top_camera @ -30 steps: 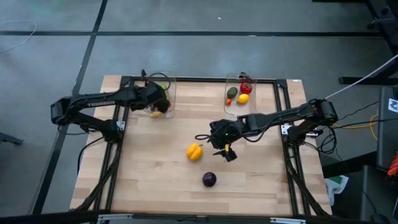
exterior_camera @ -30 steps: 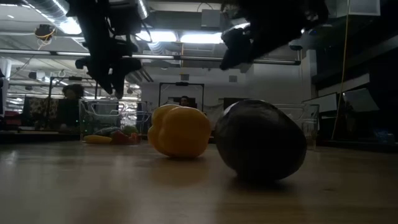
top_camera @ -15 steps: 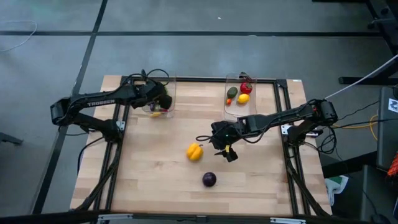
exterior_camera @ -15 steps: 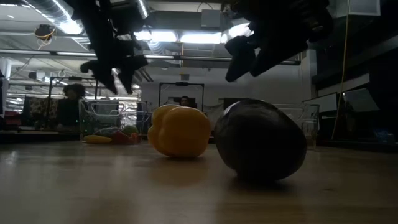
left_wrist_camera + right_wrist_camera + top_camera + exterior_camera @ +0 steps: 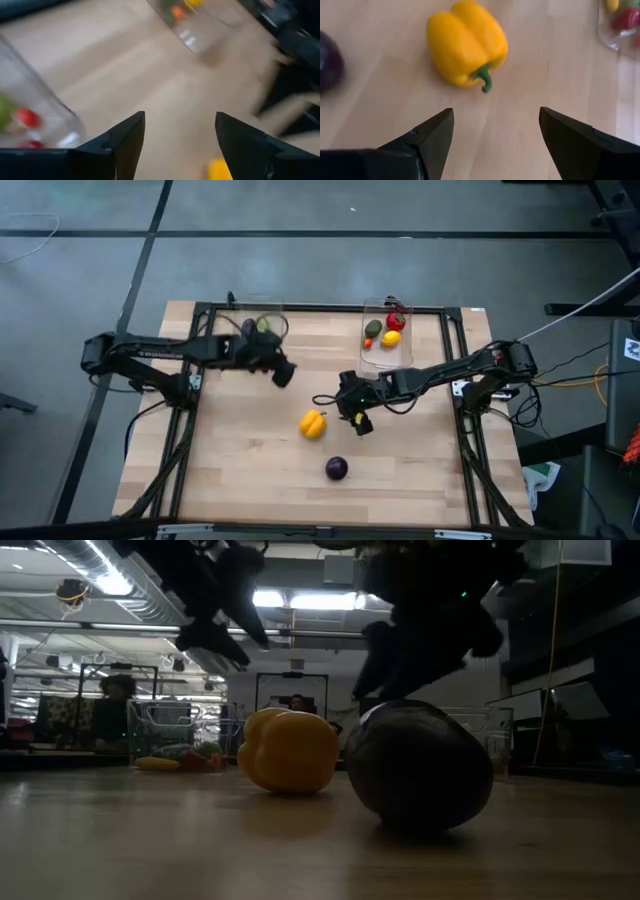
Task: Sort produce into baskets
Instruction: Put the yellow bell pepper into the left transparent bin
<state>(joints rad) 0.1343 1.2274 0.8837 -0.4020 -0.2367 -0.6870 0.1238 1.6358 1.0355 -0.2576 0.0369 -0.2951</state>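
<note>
We see two pieces still loose on the counter: a yellow pepper near the middle and a dark purple round piece a little nearer the front edge, well apart from both clear baskets at the back. The right claw hangs just beside the pepper with its fingers spread and nothing between them; its wrist view looks straight down on the pepper, lying on its side with the green stem toward the claw. We judge the pepper a light, hard, glossy toy, likely to roll or slip, so we would close across its broad lobed body, not on the stem. The left claw hovers beside the left basket, fingers apart and empty. The right basket holds a tomato, lemon and avocado
</note>
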